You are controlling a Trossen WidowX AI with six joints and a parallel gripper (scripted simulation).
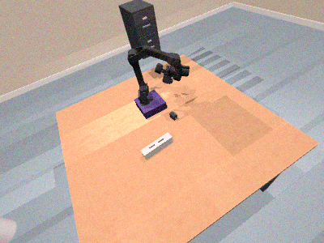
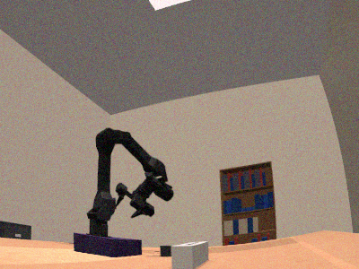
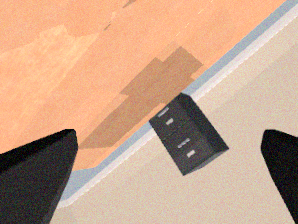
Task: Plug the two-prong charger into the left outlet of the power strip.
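The small black two-prong charger (image 1: 173, 116) (image 2: 165, 250) lies on the wooden table (image 1: 227, 170), just right of the arm's purple base (image 1: 157, 107) (image 2: 108, 245). The white power strip (image 1: 156, 146) (image 2: 189, 255) lies flat nearer the front, with its two outlets facing up. My gripper (image 1: 163, 74) (image 2: 130, 202) (image 3: 169, 139) is open and empty. It hangs high above the table behind the charger and points toward the table's far edge. Neither the charger nor the power strip shows in the wrist view.
A dark filing cabinet (image 1: 139, 22) (image 3: 186, 135) stands on the floor beyond the table's far edge. A bookshelf (image 2: 248, 202) stands against the back wall in the exterior view.
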